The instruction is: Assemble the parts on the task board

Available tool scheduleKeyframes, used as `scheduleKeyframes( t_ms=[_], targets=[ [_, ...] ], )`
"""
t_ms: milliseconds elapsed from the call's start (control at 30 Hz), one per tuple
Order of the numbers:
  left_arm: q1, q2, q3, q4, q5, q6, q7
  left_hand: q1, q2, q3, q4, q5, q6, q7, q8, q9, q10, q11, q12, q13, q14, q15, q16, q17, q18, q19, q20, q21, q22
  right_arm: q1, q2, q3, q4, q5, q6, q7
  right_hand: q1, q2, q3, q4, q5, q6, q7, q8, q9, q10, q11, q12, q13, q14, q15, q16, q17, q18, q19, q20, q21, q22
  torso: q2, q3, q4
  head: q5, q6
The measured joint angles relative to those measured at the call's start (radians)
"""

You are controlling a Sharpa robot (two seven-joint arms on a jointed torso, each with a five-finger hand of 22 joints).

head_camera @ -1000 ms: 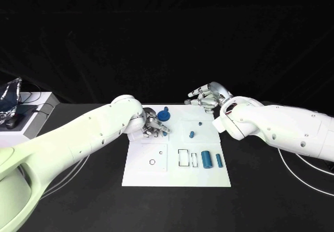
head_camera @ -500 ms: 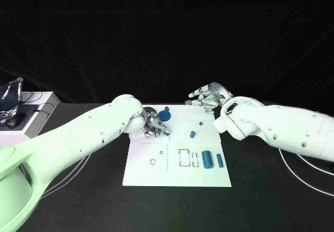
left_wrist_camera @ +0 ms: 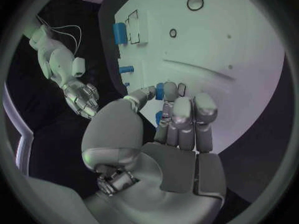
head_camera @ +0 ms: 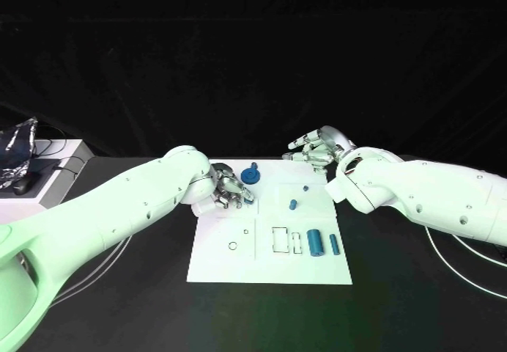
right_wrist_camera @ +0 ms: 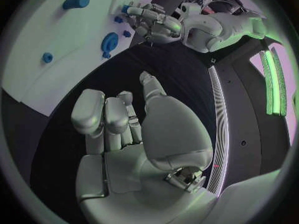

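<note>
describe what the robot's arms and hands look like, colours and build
Both arms are bulky, smooth white shells with small dark screw dots. The left hand and right hand are silver metal with rounded pale-grey finger segments and a broad grey thumb base. Thin white cables trail beside each arm on the black table.

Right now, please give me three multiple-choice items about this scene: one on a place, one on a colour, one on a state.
1. Where does the round blue part lie on the task board?
A. near corner
B. far edge
C. off the board

2. What colour is the table?
A. black
B. white
C. red

3. What does the right hand hold?
A. a blue cylinder
B. a ring
C. nothing

Answers: 1 B, it lies by the board's far edge, beside the left hand. 2 A, black surrounds the board. 3 C, the right wrist view shows bare curled fingers.
</note>
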Motion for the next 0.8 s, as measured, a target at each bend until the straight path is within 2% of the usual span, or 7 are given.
scheduleKeyframes(
  t_ms=[300, 333, 467, 600, 767, 800],
  targets=[
    [0.001, -0.072, 0.001, 0.096, 0.004, -0.052, -0.018, -0.009, -0.009, 0.0, 0.0, 0.047, 0.03, 0.002, -0.031, 0.0, 0.033, -0.002, -0.012, 0.002, 0.023, -0.012, 0.003, 0.03, -0.001, 0.039, -0.021, 0.013, 0.034, 0.0, -0.008, 0.0, -0.006, 0.0, 0.001, -0.001, 0.0, 0.0, 0.0, 0.0, 0.004, 0.001, 0.001, 0.0, 0.0, 0.0, 0.0, 0.0, 0.0, 0.0, 0.0, 0.0, 0.0, 0.0, 0.0, 0.0, 0.0, 0.0, -0.012, 0.0006, 0.0084, 0.004, -0.013],
    [0.001, -0.078, 0.001, 0.103, 0.002, -0.057, -0.021, -0.012, -0.012, 0.0, 0.0, 0.05, 0.037, 0.001, -0.038, 0.0, 0.039, -0.003, -0.013, 0.003, 0.026, -0.016, 0.0, 0.031, -0.015, 0.042, -0.024, 0.013, 0.036, 0.0, -0.008, 0.0, -0.007, 0.0, 0.001, -0.001, 0.0, 0.0, 0.0, 0.0, 0.004, 0.002, 0.002, 0.0, 0.0, 0.0, 0.0, 0.0, 0.0, 0.0, 0.0, 0.0, 0.0, 0.0, 0.0, 0.0, 0.0, 0.0, -0.013, 0.0006, 0.0091, 0.004, -0.014],
    [0.001, -0.103, 0.001, 0.134, -0.014, -0.077, -0.031, -0.014, -0.014, 0.0, 0.0, 0.066, 0.04, 0.002, -0.046, 0.0, 0.04, -0.003, -0.013, 0.007, 0.026, -0.016, -0.002, 0.031, -0.016, 0.046, -0.028, 0.013, 0.044, -0.001, -0.011, 0.0, -0.014, 0.001, 0.001, 0.0, 0.0, 0.0, 0.0, 0.0, 0.008, 0.002, 0.002, 0.0, 0.0, 0.0, 0.0, 0.0, 0.0, 0.0, 0.0, 0.0, 0.0, 0.0, 0.0, 0.0, 0.0, 0.0, -0.019, 0.0012, 0.0117, 0.005, -0.02],
    [0.001, -0.11, -0.001, 0.148, -0.034, -0.099, -0.039, -0.016, -0.016, 0.0, 0.0, 0.079, 0.046, 0.0, -0.047, 0.0, 0.047, -0.007, -0.013, 0.008, 0.028, -0.017, -0.002, 0.029, -0.016, 0.047, -0.029, 0.013, 0.051, -0.001, -0.012, 0.0, -0.02, 0.001, 0.001, 0.001, 0.0, 0.0, 0.0, 0.0, 0.008, 0.003, 0.001, 0.0, 0.0, 0.002, 0.002, 0.0, 0.0, 0.0, 0.0, 0.0, 0.0, 0.0, 0.0, 0.0, 0.0, 0.0, -0.024, 0.0012, 0.0144, 0.005, -0.025],
    [0.001, -0.102, -0.012, 0.149, -0.053, -0.134, -0.046, -0.025, -0.025, 0.004, 0.004, 0.099, 0.049, -0.003, -0.047, 0.003, 0.051, -0.005, -0.013, 0.006, 0.03, -0.019, -0.01, 0.015, -0.016, 0.054, -0.029, 0.013, 0.058, -0.001, -0.011, 0.0, -0.024, 0.001, 0.001, 0.001, 0.0, 0.0, 0.0, 0.0, 0.008, 0.002, 0.002, -0.004, 0.0, 0.0, 0.0, 0.0, -0.003, 0.0, 0.0, -0.006, -0.002, 0.0, 0.0, 0.0, -0.007, 0.0, -0.027, -0.0007, 0.0172, 0.007, -0.03],
    [0.001, -0.098, -0.015, 0.148, -0.056, -0.142, -0.048, -0.026, -0.026, 0.004, 0.004, 0.105, 0.049, -0.003, -0.047, 0.032, 0.051, -0.005, -0.013, 0.005, 0.03, -0.019, -0.013, 0.013, -0.016, 0.054, -0.029, 0.013, 0.059, -0.001, -0.01, 0.0, -0.024, 0.001, 0.001, 0.002, 0.0, 0.0, 0.0, 0.0, 0.008, 0.001, 0.003, -0.004, 0.0, -0.002, -0.002, 0.0, -0.003, 0.0, 0.0, -0.006, -0.002, 0.0, 0.0, 0.0, -0.007, 0.0, -0.027, -0.0007, 0.0171, 0.008, -0.03]
  ],
)
